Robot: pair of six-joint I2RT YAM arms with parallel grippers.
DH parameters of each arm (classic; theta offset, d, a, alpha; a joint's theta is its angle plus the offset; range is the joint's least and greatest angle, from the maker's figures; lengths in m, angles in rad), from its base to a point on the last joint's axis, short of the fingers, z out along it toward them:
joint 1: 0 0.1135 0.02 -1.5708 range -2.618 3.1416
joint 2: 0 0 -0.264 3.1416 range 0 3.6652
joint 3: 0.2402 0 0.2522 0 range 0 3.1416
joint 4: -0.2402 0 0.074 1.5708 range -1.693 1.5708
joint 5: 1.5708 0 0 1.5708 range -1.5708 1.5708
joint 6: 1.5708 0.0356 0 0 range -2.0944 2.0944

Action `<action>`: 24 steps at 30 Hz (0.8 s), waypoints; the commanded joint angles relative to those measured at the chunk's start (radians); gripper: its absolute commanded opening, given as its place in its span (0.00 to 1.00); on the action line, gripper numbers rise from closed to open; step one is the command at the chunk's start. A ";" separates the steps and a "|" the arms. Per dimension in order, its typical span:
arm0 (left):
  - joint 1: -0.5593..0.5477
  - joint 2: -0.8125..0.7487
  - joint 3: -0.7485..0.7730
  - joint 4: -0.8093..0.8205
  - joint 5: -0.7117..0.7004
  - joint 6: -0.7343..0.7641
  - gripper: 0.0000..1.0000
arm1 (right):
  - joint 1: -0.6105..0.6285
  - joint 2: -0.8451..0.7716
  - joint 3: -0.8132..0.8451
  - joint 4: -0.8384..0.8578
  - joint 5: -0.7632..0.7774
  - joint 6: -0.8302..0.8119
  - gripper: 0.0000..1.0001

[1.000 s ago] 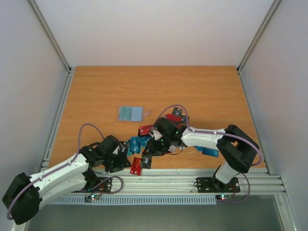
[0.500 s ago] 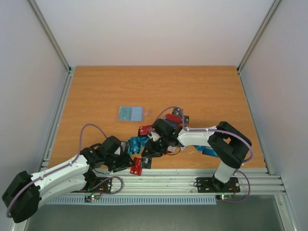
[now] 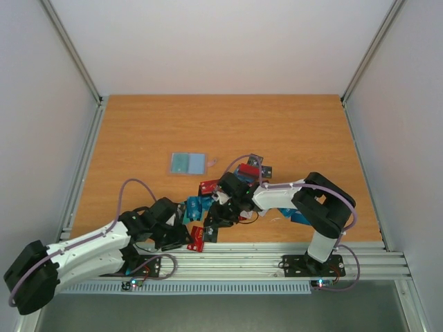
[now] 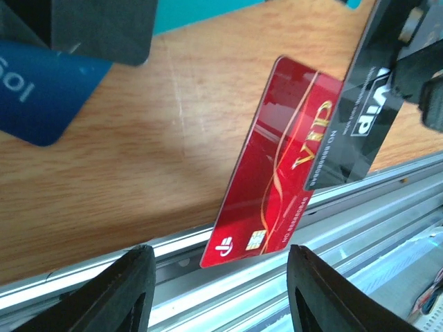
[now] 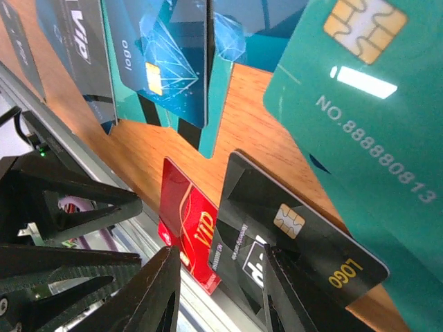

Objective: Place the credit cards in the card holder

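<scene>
The card holder (image 3: 188,163) lies open on the table, light blue inside, left of the pile of credit cards (image 3: 239,181). A red VIP card (image 3: 196,238) juts over the table's front edge, partly under a black card (image 3: 210,234). My left gripper (image 3: 185,236) is open and empty just left of the red card (image 4: 284,173), which lies ahead between its fingertips (image 4: 131,294). My right gripper (image 3: 213,217) is partly shut, hovering low over the black card (image 5: 277,235) and the red card (image 5: 188,225).
An aluminium rail (image 4: 332,235) runs along the table's front edge under the red card's end. A blue card (image 4: 38,90) lies left of it. Teal (image 5: 374,104) and blue cards (image 5: 166,62) lie behind the right gripper. The two grippers are close together.
My right gripper has come down a little over the black and red cards. My left gripper has edged right toward the red card.
</scene>
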 commanded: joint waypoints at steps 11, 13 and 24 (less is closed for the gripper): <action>-0.090 0.104 -0.038 0.155 -0.044 -0.089 0.54 | 0.008 0.036 -0.018 0.044 -0.008 -0.012 0.33; -0.091 0.102 -0.050 0.183 -0.044 -0.107 0.54 | 0.008 0.037 -0.025 0.045 -0.005 -0.014 0.34; -0.091 0.166 -0.075 0.329 0.004 -0.116 0.51 | 0.007 0.063 -0.055 0.068 -0.004 -0.011 0.33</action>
